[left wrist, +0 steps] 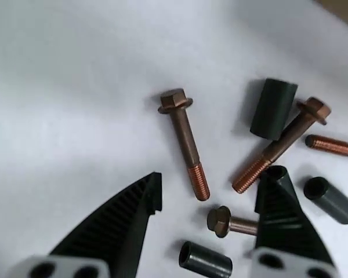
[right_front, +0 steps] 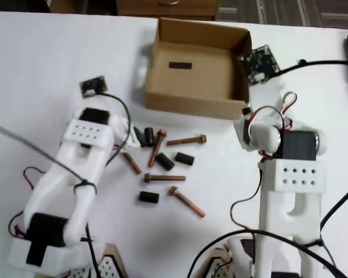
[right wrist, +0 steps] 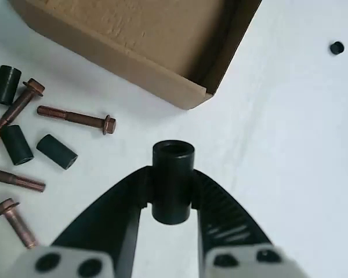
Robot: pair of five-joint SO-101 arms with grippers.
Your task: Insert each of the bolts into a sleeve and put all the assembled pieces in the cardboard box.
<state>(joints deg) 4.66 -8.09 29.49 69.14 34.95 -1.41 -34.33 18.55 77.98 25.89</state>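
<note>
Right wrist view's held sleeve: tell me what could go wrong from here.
1. The right gripper holds the sleeve with one open end past its fingertips; pushing a bolt in could tilt it or make it slip.
2. The left gripper is open over crowded bolts and sleeves; closing may catch two pieces or scatter neighbours.

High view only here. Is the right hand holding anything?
Observer: Yes. The right hand is shut on a black sleeve, held upright.
Operator: Bolt in it yet?
Observer: No. Its top end is open and the hole looks empty.
Operator: And the other side?
Observer: The left hand is open over the loose parts, and a bolt shows head first between its fingers.
</note>
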